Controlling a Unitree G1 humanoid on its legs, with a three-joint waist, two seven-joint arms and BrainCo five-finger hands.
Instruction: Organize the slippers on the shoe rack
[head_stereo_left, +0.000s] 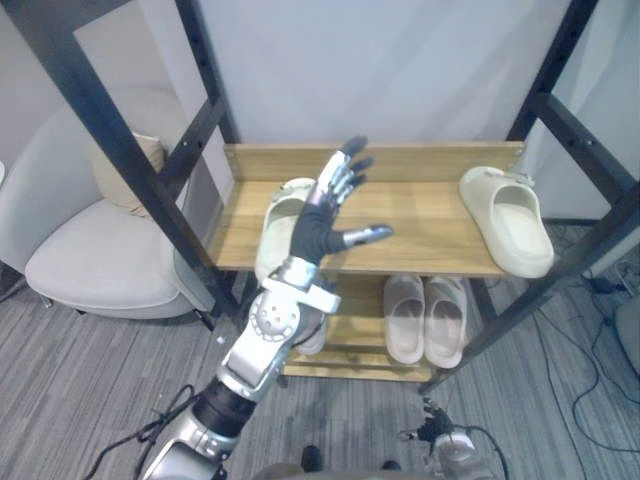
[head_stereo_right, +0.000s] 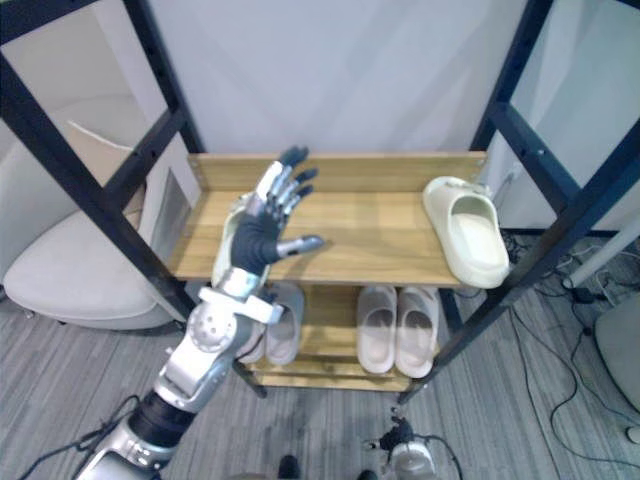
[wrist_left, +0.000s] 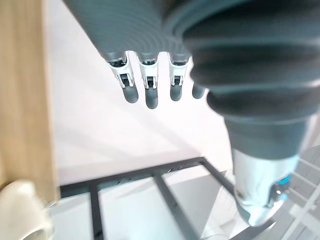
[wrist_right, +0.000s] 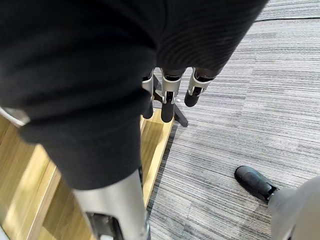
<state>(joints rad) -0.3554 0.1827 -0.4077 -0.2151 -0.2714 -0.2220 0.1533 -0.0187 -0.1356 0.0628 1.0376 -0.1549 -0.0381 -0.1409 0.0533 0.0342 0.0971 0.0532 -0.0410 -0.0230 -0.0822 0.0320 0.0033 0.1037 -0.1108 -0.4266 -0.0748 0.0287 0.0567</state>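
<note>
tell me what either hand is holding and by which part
Nothing is held. The left hand is open, fingers spread, above the top shelf; the right hand hangs open near the floor.

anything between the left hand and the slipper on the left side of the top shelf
Nothing visible does. The open left hand is raised right over the left slipper, and no other object sits between them.
</note>
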